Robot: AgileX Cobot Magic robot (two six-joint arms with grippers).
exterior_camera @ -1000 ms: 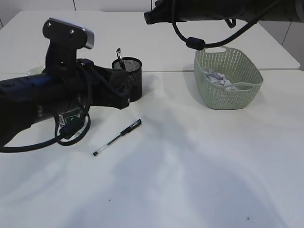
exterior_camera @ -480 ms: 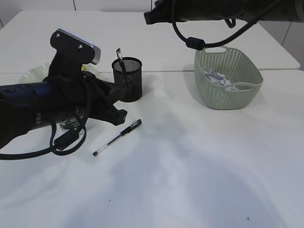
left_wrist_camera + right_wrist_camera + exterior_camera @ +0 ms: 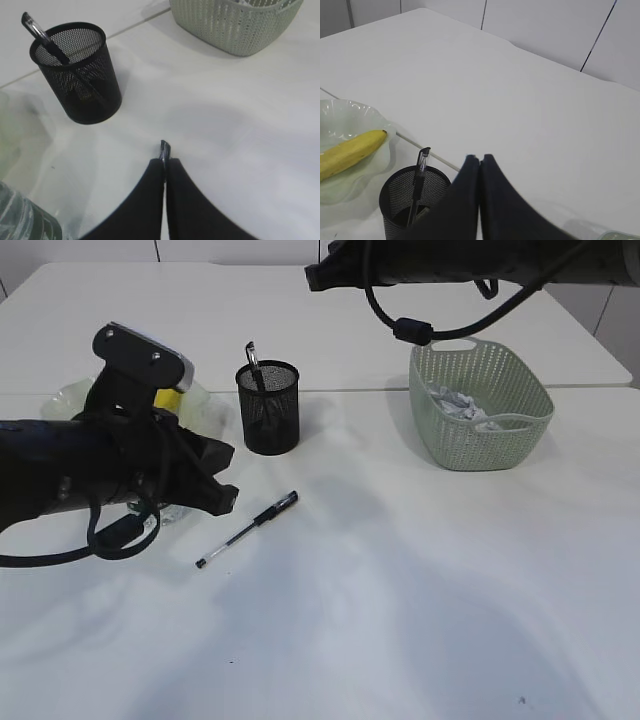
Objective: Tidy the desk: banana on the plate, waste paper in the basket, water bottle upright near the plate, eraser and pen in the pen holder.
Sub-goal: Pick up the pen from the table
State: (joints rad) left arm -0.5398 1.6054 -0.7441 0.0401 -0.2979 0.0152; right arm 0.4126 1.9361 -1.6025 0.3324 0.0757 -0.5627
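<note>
The black-capped clear ballpoint pen (image 3: 247, 530) lies loose on the white desk (image 3: 400, 590), just right of the left gripper (image 3: 165, 150), whose jaws are pressed together and empty. Descending that way, it would likely nudge or roll the pen instead of pinching it (they must part first). The black mesh pen holder (image 3: 268, 407) behind already holds one pen, so an arm swing could tip it. The right gripper (image 3: 479, 161), likewise together and empty, hangs high, near the pale green woven basket (image 3: 480, 405). The yellow banana (image 3: 347, 152) sits on the translucent plate (image 3: 340, 112).
</note>
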